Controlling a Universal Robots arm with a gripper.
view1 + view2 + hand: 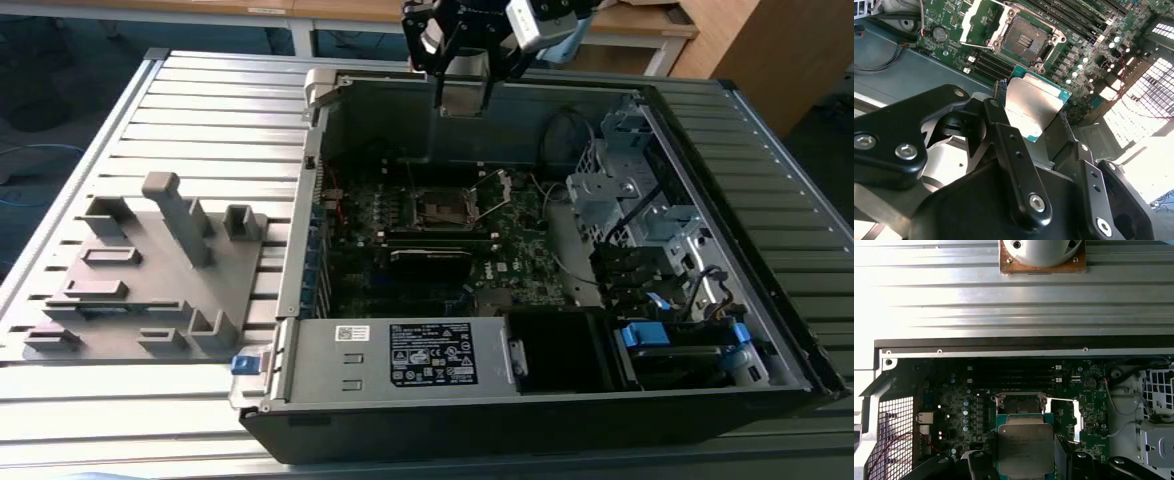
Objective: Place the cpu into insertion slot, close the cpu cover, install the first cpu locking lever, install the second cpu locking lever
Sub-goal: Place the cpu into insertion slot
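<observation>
My gripper [463, 100] hangs above the motherboard in the open computer case, shut on the cpu [462, 92], a flat square chip with a dull silver top. In both wrist views the cpu [1033, 106] [1025, 447] sits clamped between the two black fingers [1004, 132]. The insertion slot [441, 208] [1026, 40] [1019, 404] lies bare on the motherboard below, a dark square with a metal rim. Beside it the cpu cover [498, 193] [1077, 420] stands swung open, away from the slot.
A grey fixture plate [147, 270] with upright blocks lies at the exterior view's left on the slatted metal table [200, 110]. Inside the case are memory sticks [434, 238], a power supply box [400, 355], a drive cage [627, 190] and loose cables [567, 140].
</observation>
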